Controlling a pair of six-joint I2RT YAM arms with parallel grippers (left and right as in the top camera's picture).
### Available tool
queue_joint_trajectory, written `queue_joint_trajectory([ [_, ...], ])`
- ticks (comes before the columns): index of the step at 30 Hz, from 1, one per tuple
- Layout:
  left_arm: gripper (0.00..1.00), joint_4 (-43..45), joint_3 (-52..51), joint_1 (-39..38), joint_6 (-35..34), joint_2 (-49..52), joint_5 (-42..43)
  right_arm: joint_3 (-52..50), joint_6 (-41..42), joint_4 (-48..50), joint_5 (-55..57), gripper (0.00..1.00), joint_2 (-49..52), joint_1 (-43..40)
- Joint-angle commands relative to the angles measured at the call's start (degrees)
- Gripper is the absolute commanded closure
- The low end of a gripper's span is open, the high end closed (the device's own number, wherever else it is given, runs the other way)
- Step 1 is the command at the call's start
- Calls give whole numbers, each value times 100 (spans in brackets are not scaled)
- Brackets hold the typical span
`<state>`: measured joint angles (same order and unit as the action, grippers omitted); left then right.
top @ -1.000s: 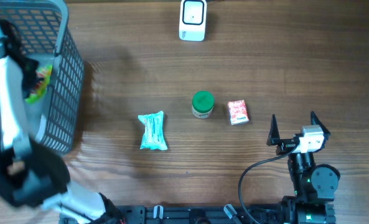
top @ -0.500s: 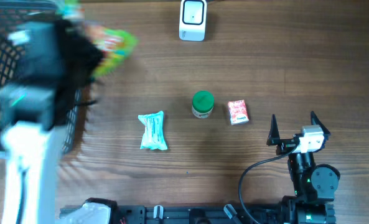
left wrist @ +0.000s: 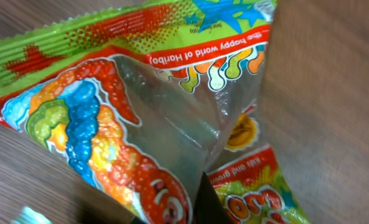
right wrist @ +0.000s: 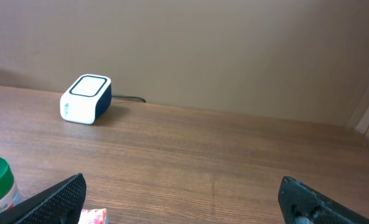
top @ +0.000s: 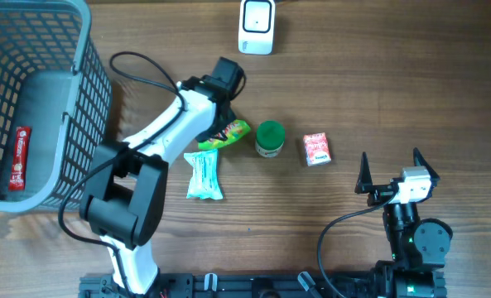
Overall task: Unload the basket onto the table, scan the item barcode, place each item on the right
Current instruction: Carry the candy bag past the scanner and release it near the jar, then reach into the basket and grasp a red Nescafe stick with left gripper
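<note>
Gummy bag (top: 233, 131) in left tool (top: 219, 125) (tight)

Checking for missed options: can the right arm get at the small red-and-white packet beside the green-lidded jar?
Probably yes: the right gripper stands open near the small red-and-white packet, with only bare wooden table between them.

Overhead: the left gripper (top: 221, 123) covers its own jaws and one end of the green glossy plastic sweet bag (top: 233, 131), just left of the round green-lidded jar (top: 269, 138); far left of the jar, the grey plastic mesh basket (top: 97, 91) is cropped. Right wrist: the jar is cut by the left edge.
</note>
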<state>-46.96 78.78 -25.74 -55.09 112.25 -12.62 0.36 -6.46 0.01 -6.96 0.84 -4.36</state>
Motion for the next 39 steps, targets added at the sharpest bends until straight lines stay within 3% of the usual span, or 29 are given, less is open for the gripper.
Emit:
queue_joint_trajectory([
  [1, 50, -22, -55, -210, -238, -50, -354, -7, 46, 28, 98, 0, -42, 22],
  [2, 18, -140, -31, -212, -238, -146, -463, -7, 46, 28, 98, 0, -42, 22],
  [5, 0, -651, 227, -212, -225, -697, -780, -7, 48, 28, 98, 0, -42, 22],
  [9, 0, -1241, 1040, -116, 256, -1941, -1355, -7, 46, 31, 98, 0, -42, 22],
  [13, 0, -1207, 1823, 315, 918, -2857, -1622, -7, 48, 28, 98, 0, -42, 22],
  [17, 0, -1220, 2057, 1655, 1419, -3471, -1655, -7, 46, 28, 98, 0, -42, 22],
  [22, 0, -1963, 2039, 4081, 966, -3429, -850, -4, 46, 28, 98, 0, -42, 22],
  [25, 0, -1875, 1821, 4922, 1064, -3161, -798, -7, 48, 28, 98, 0, -42, 22],
  [28, 3, -1303, 1106, 5401, 1801, -2946, -798, -7, 48, 28, 98, 0, -42, 22],
  [32, 7, 46, -188, 5497, 2638, -2940, -793, -7, 46, 28, 98, 0, -42, 22],
  [36, 7, 1528, -1425, 5466, 3945, -2933, -811, -7, 46, 28, 98, 0, -42, 22],
  [39, 1, 2334, -2142, 5635, 4293, -2922, -820, -7, 46, 28, 98, 0, -42, 24],
])
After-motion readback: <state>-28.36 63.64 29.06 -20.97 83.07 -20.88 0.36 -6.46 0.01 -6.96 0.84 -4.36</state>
